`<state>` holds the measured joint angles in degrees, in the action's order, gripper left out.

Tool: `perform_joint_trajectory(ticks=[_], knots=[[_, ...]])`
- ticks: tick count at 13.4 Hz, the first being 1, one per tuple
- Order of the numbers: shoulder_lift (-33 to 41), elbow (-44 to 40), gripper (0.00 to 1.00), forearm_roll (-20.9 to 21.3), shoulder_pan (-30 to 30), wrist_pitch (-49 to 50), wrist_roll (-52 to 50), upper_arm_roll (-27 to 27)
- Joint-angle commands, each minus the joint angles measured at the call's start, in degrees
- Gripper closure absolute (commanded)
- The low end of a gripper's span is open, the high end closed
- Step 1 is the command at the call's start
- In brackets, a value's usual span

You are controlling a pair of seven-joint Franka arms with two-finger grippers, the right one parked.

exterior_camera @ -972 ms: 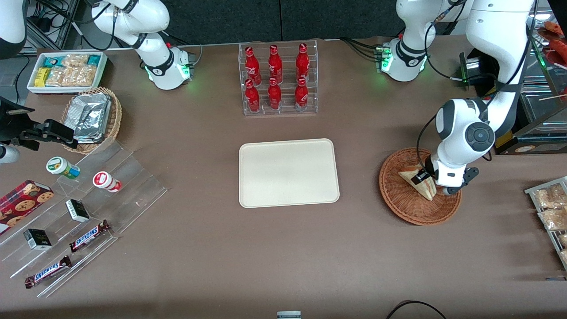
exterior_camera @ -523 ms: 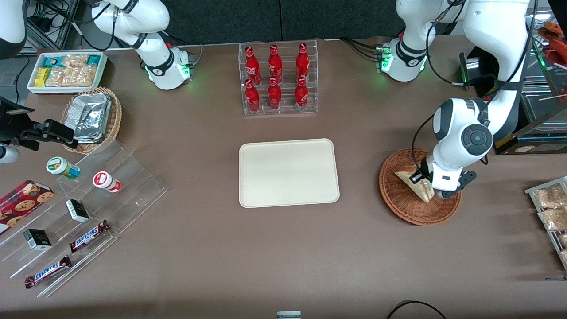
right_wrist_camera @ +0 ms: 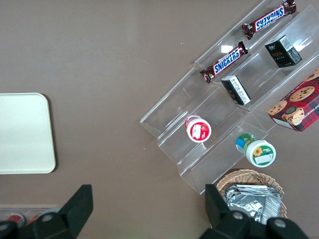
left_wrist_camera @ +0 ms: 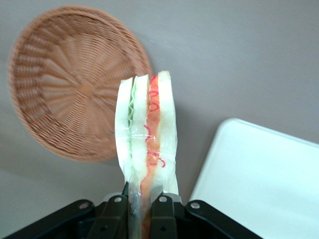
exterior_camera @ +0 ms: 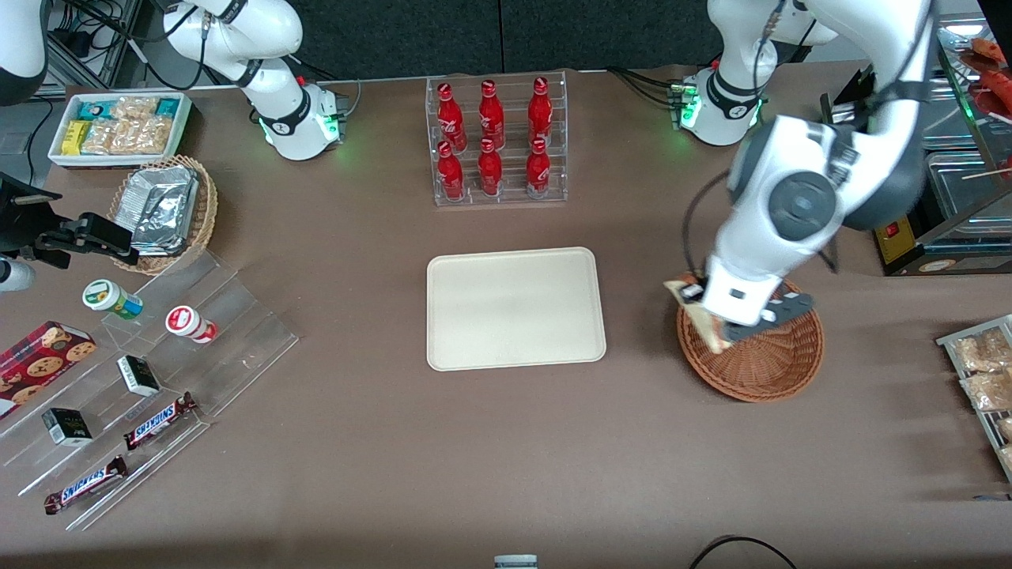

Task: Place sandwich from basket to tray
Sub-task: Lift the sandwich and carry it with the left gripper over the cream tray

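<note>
My left gripper (exterior_camera: pixel 697 300) is shut on the sandwich (exterior_camera: pixel 714 340), a pale wedge with red and green filling. It holds the wedge in the air above the basket's rim, on the side nearest the tray. In the wrist view the sandwich (left_wrist_camera: pixel 147 129) sticks out from between the two black fingers (left_wrist_camera: pixel 115 214) of the gripper (left_wrist_camera: pixel 140 209). Below it lie the reddish-brown wicker basket (left_wrist_camera: pixel 75 84), with nothing in it, and a corner of the cream tray (left_wrist_camera: pixel 259 179). The basket (exterior_camera: pixel 767 371) lies toward the working arm's end of the table. The tray (exterior_camera: pixel 514 308) lies at the table's middle, bare.
A clear rack of red bottles (exterior_camera: pixel 496 142) stands farther from the camera than the tray. A stepped acrylic shelf of snacks (exterior_camera: pixel 158 356), a tan basket of foil packets (exterior_camera: pixel 162 209) and a white bin (exterior_camera: pixel 118 126) lie toward the parked arm's end. A wire rack of packets (exterior_camera: pixel 980 371) is beside the basket.
The gripper has risen out of the basket with the sandwich and moved toward the tray. The basket has stayed in place.
</note>
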<state>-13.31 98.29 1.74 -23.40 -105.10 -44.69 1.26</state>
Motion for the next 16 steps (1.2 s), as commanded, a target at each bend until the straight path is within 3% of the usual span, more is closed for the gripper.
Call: perform_joint_trajectory(ticks=[1, 7, 12, 16], knots=[[-6.43, -6.33, 1.00, 0.20, -7.07, -0.62, -4.87, -0.82], [-21.47, -18.57, 1.00, 0.46, -18.42, -0.98, -10.86, -0.82], [-25.79, -18.75, 1.00, 1.42, -24.66, -6.25, -9.29, -0.91], [-27.20, -18.05, 1.00, 2.04, -25.03, -10.38, -4.98, -0.82]])
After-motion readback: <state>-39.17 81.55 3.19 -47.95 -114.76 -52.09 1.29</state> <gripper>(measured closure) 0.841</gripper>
